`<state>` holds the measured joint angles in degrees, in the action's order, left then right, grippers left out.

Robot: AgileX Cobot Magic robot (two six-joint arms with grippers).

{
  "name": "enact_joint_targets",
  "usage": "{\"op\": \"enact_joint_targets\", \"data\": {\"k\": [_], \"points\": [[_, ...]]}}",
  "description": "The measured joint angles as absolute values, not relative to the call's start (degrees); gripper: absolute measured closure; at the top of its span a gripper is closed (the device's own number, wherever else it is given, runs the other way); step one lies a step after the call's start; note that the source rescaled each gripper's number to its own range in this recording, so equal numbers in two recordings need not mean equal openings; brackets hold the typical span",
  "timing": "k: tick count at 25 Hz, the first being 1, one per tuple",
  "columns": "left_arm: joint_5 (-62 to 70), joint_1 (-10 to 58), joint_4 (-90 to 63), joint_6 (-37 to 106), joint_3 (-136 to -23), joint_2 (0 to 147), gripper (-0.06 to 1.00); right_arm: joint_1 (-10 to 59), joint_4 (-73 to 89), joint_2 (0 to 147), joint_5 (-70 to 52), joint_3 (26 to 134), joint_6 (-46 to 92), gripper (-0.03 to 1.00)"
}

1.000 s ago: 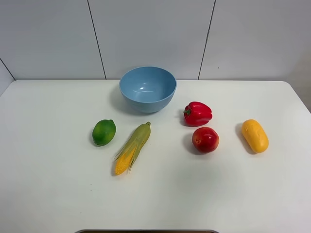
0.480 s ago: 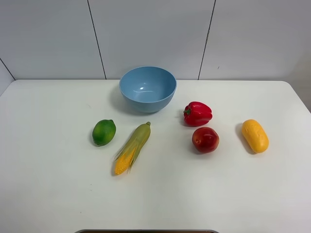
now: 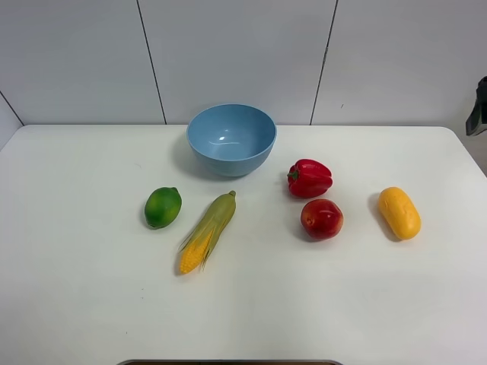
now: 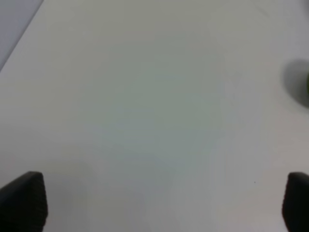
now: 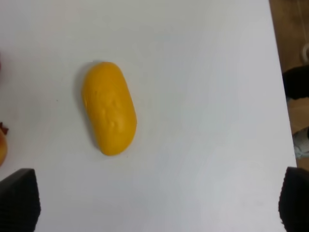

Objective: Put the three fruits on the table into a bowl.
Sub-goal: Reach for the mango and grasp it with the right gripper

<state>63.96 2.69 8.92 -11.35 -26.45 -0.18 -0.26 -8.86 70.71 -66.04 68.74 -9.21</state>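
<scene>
The light blue bowl (image 3: 231,138) stands at the back middle of the white table (image 3: 84,296). The green lime (image 3: 163,207) lies front left of it. The red apple (image 3: 321,219) and the yellow-orange mango (image 3: 399,213) lie to the right. My right gripper (image 5: 157,200) is open and empty, above the table with the mango (image 5: 109,107) ahead of its fingertips (image 5: 19,198). A dark part of the right arm (image 3: 478,106) shows at the right edge of the exterior view. My left gripper (image 4: 159,203) is open and empty over bare table; it is out of the exterior view.
A corn cob in green husk (image 3: 207,232) lies right of the lime. A red bell pepper (image 3: 310,178) lies just behind the apple. The table's right edge and the brown floor (image 5: 289,29) are well to the right of the mango.
A dark part of the right arm has come into the exterior view at the right edge. The fruits, vegetables and bowl have not moved.
</scene>
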Motion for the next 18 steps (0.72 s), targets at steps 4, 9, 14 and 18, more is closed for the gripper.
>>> {"op": "enact_joint_targets", "data": {"k": [4, 9, 14, 18], "points": [[63.96, 2.69, 8.92, -11.35, -26.45, -0.18, -0.06, -0.26, -8.47, 73.76, -64.09, 68.74, -7.71, -0.03], [63.96, 2.69, 8.92, -11.35, -26.45, -0.18, -0.06, -0.96, -8.12, 76.65, -62.39, 68.34, -7.63, -0.03], [63.96, 2.69, 8.92, -11.35, -26.45, -0.18, -0.06, -2.86, -7.22, 80.08, -61.18, 68.15, -7.44, -0.03], [63.96, 2.69, 8.92, -11.35, -26.45, -0.18, -0.06, -3.01, -5.92, 82.09, -58.96, 68.15, -5.57, -0.03]]}}
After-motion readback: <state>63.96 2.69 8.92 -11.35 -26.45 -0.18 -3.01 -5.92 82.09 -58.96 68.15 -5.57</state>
